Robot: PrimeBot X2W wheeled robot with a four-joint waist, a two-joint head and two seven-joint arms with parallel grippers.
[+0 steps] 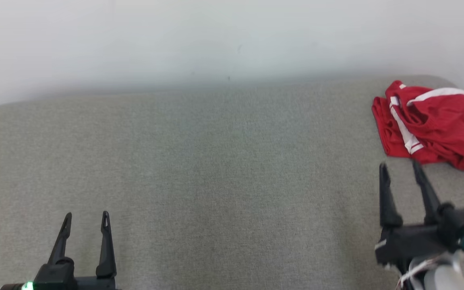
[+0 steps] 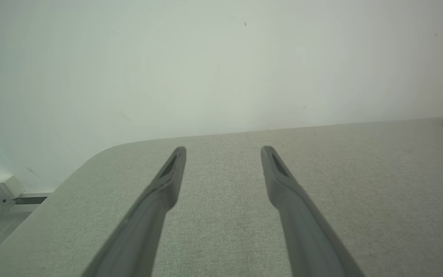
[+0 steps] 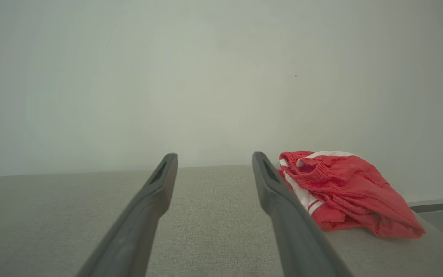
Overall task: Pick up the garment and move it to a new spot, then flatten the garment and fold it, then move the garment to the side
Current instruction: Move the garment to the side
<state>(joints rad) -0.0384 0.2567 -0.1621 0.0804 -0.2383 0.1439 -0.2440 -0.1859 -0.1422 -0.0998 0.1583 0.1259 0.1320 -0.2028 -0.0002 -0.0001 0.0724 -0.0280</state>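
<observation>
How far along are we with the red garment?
Done: nothing that shows; the red garment with white stripes lies crumpled at the far right of the grey fabric-covered table. In hand: nothing; the right claw is open just short of it, the left claw open and empty. To do: pick up, move, flatten, fold, set aside.

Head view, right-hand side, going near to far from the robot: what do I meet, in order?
right gripper, open, over the grey table → red garment, crumpled near the table's far right corner → white wall
</observation>
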